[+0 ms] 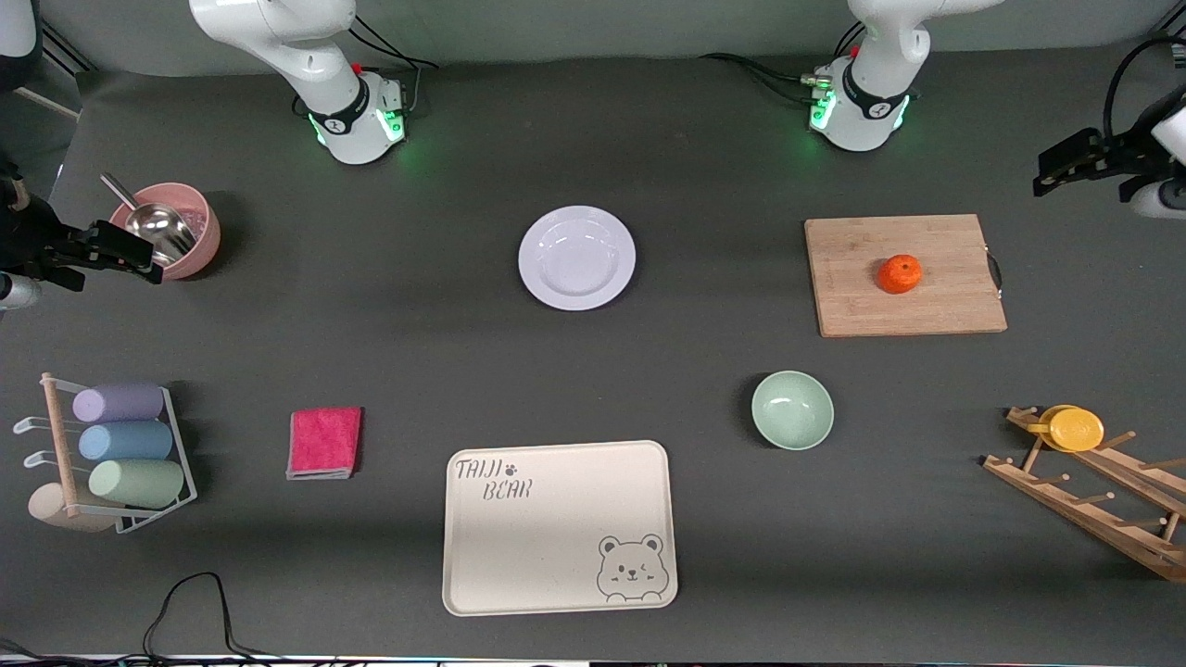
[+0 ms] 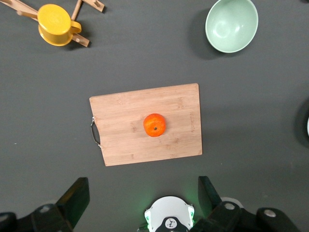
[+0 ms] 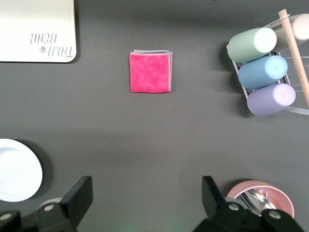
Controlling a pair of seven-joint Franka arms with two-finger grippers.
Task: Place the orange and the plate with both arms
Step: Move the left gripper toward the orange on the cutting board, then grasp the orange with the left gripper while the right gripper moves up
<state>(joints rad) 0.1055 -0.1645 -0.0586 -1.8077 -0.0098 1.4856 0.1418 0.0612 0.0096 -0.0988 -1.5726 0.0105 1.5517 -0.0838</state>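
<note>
Left pincer (image 2: 140,203), open, hangs by the orange (image 1: 900,274); right pincer (image 3: 145,203), open, by the pink bowl.

Dark grey table (image 1: 417,352). Directly on it: white plate (image 1: 576,257) mid, cutting board (image 1: 903,275) twd left arm's end, green bowl (image 1: 792,409), bear tray (image 1: 560,526) nearest cam, pink cloth (image 1: 324,442), cup rack (image 1: 116,454), pink bowl (image 1: 176,227), wooden peg rack (image 1: 1103,500).

Open tabletop (image 1: 704,306) around plate (image 1: 576,257)
</note>
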